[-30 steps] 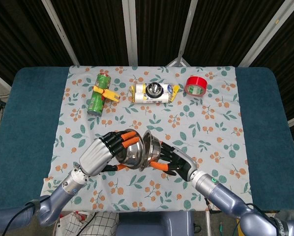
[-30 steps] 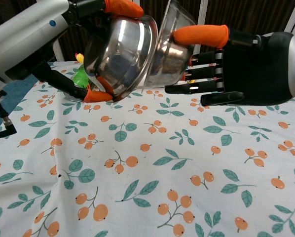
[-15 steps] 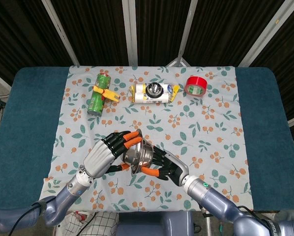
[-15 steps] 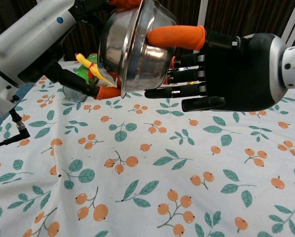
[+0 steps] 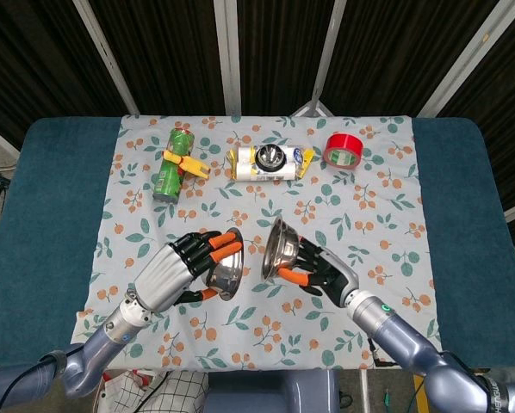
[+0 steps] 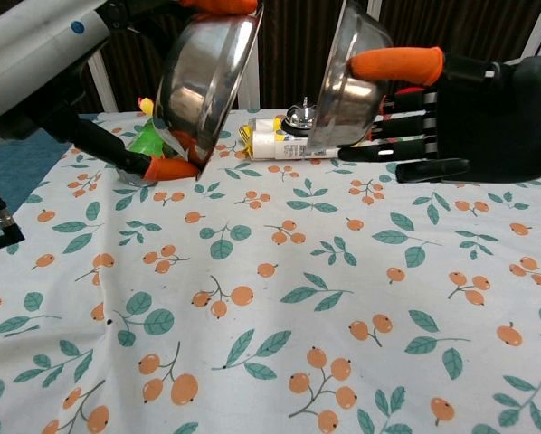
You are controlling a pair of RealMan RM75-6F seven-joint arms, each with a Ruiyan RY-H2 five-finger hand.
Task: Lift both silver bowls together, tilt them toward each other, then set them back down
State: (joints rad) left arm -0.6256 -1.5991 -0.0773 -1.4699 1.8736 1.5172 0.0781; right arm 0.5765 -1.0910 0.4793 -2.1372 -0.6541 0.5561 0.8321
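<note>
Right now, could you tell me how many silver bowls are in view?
2. One silver bowl is held off the table by the left hand; the other bowl is held by the right hand. Both tilt toward each other, with a gap between. None appears hidden.

This looks like a robot test lab, not a home. The counter (image 5: 42, 206) is padded in teal and partly covered by a cloth (image 5: 361, 198) printed with leaves and orange berries. Behind it hang black curtains (image 5: 163, 52) crossed by bare metal frame bars (image 5: 227, 52). A few odd props sit in a row at the far edge: a green can (image 5: 171, 163), a tube (image 5: 270, 162), a red tape roll (image 5: 344, 149)
</note>
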